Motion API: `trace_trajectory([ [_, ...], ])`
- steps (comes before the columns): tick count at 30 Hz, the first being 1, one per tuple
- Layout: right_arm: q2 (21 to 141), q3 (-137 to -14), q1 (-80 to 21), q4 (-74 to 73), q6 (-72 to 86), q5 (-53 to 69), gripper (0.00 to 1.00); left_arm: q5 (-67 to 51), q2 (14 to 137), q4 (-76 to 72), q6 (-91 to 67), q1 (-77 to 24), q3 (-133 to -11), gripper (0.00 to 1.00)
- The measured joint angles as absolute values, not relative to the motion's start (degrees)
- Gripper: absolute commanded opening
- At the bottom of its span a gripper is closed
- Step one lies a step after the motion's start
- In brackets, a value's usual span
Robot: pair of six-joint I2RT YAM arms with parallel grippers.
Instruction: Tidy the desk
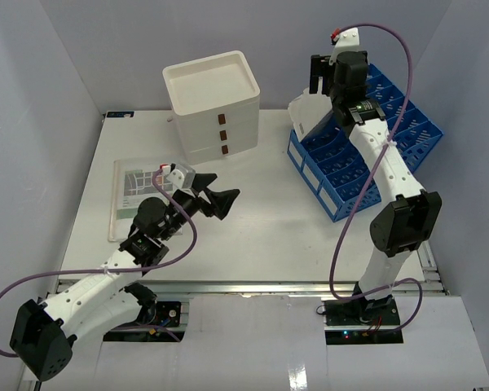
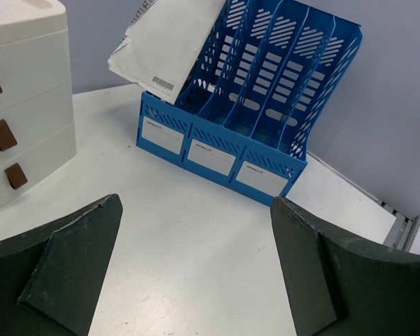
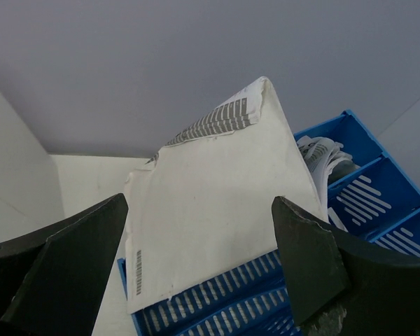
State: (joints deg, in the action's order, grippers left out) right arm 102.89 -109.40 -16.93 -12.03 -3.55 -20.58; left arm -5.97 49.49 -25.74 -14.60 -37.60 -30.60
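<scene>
The white desk (image 1: 261, 220) spreads under both arms. My left gripper (image 1: 219, 194) hovers well above its middle-left part, open, with only bare desk (image 2: 147, 175) between the fingers (image 2: 77, 252). My right gripper (image 1: 321, 75) hangs above the left end of a blue file rack (image 1: 367, 142), open and holding nothing. A white stack of papers (image 3: 217, 210) with a barcode stands tilted in the rack's leftmost slot (image 3: 217, 308), just beyond the right fingertips. The left wrist view shows the same papers (image 2: 171, 49) leaning out of the rack (image 2: 266, 91).
A white three-drawer box (image 1: 216, 106) with brown handles stands at the back centre, to the left in the left wrist view (image 2: 21, 105). A printed sheet (image 1: 134, 191) lies flat at the desk's left, partly under my left arm. More papers (image 3: 322, 157) sit in a neighbouring rack slot.
</scene>
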Motion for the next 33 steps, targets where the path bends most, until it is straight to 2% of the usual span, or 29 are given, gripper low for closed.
trace_trajectory([
  [3, 105.29, -111.71, -16.38, -11.35, -4.25, -22.72, 0.92, -5.69, 47.94, -24.52, -15.71, -37.60, -29.17, 0.98],
  [6, 106.83, -113.13, -15.01, -10.29, -4.60, -23.75, 0.99, -5.39, 47.08, -23.33, -16.52, -37.60, -27.71, 0.98],
  [7, 107.03, -113.14, -14.39, -10.13, -4.47, -23.73, 0.97, -5.26, 46.98, -22.94, -16.75, -37.60, -27.44, 0.98],
  [10, 107.47, -113.14, -12.70, -10.37, -3.34, -22.68, 0.79, -5.07, 47.01, -22.31, -17.50, -37.60, -27.24, 0.98],
  [17, 108.37, -113.15, -9.86, -11.64, 0.40, -17.55, 0.46, -5.33, 48.00, -22.32, -19.63, -37.60, -27.24, 0.98],
  [23, 107.80, -113.12, -8.67, -11.41, 2.48, -13.67, 0.13, -6.36, 49.77, -22.97, -20.46, -37.60, -27.29, 0.98],
  [25, 106.95, -112.76, -8.69, -11.65, 3.46, -12.18, 0.08, -7.03, 51.55, -23.55, -20.48, -37.62, -27.92, 0.98],
  [33, 101.87, -108.71, -8.91, -12.42, 7.71, -5.81, 0.08, -10.25, 65.02, -28.13, -16.40, -39.90, -37.67, 0.98],
])
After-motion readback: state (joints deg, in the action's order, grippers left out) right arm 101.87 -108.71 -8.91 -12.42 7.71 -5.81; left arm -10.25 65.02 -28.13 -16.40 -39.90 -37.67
